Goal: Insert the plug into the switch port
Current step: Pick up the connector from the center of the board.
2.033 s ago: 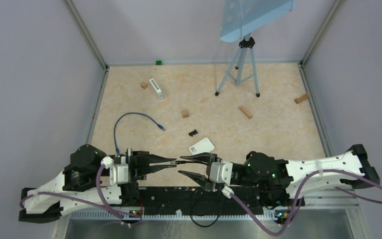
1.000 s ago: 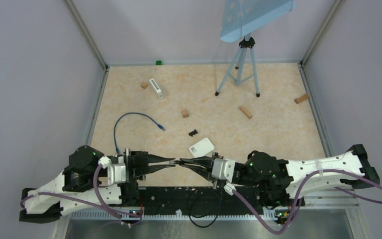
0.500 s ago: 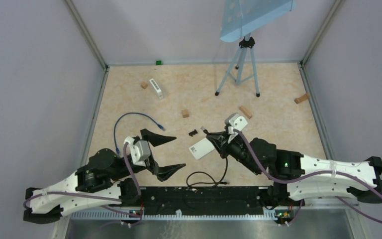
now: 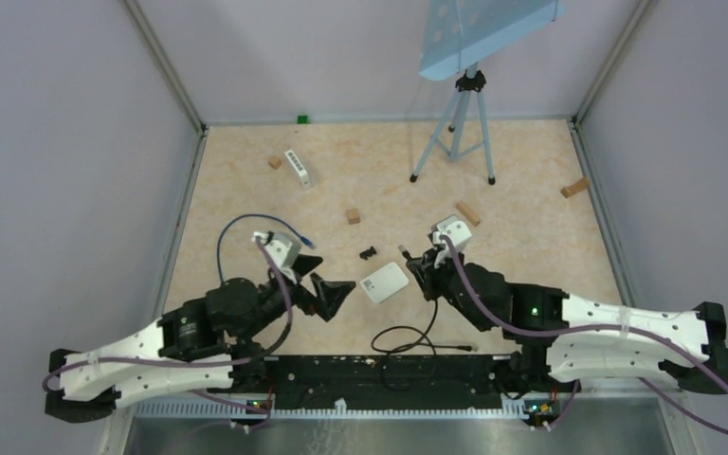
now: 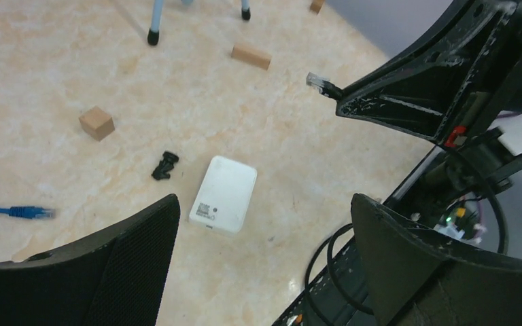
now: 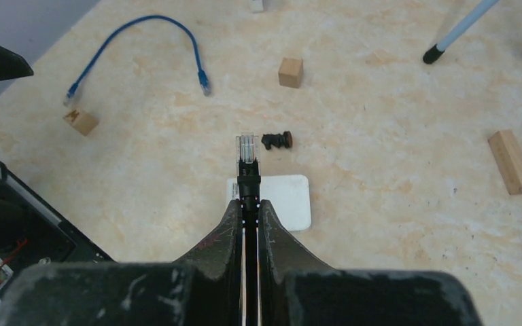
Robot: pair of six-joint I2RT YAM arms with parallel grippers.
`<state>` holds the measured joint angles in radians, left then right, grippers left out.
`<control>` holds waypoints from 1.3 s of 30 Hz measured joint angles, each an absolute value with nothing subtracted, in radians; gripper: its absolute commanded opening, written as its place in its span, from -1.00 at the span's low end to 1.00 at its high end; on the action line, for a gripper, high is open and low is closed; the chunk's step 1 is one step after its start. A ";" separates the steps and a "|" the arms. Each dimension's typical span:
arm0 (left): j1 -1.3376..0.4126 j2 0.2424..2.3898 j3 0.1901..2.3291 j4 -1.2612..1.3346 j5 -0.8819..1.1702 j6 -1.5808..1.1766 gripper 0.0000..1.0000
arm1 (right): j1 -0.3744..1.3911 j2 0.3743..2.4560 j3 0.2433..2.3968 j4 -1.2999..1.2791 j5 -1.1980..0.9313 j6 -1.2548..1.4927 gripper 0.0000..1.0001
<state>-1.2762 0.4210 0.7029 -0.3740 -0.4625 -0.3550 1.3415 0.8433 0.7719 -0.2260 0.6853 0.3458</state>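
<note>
Beige table (image 4: 531,171) holds the switch (image 5: 223,193) farther back than the left gripper (image 5: 265,204), jaws wide. Right gripper (image 6: 246,204) pinches the plug (image 6: 247,149) nearby.

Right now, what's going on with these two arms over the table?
The right gripper is shut on a thin black cable just behind its clear plastic plug. It holds the plug in the air close to a small flat white box, which lies on the beige table. The left gripper hangs open near that box, holding nothing. The plug is not yet in any port.
</note>
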 measured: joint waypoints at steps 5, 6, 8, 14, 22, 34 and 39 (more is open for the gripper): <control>-1.254 0.634 0.727 -0.406 -0.442 -0.370 0.97 | 1.303 0.922 0.746 -0.256 0.629 0.406 -1.00; -1.229 0.669 0.733 -0.410 -0.413 -0.367 0.97 | 1.295 0.935 0.737 -0.258 0.612 0.416 -1.00; -1.118 0.733 0.748 -0.408 -0.311 -0.359 0.98 | 1.281 0.959 0.711 -0.260 0.582 0.432 -1.00; -0.764 0.848 0.750 -0.343 -0.043 -0.354 0.97 | 1.273 1.008 0.622 -0.250 0.507 0.477 -1.00; -0.707 1.018 0.750 -0.275 0.092 -0.307 0.97 | 1.273 1.009 0.426 -0.123 0.439 0.563 -1.00; -0.707 1.145 0.709 -0.088 0.142 -0.242 0.89 | 1.290 0.990 0.266 0.109 0.423 0.583 -1.00; -0.707 1.226 0.605 0.046 0.147 -0.276 0.89 | 1.301 0.973 0.239 0.146 0.445 0.576 -1.00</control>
<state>-0.7071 1.2263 0.6052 0.0463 0.1467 -0.2760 1.3006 0.9733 0.2386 0.1463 0.4446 0.5758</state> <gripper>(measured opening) 0.946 0.033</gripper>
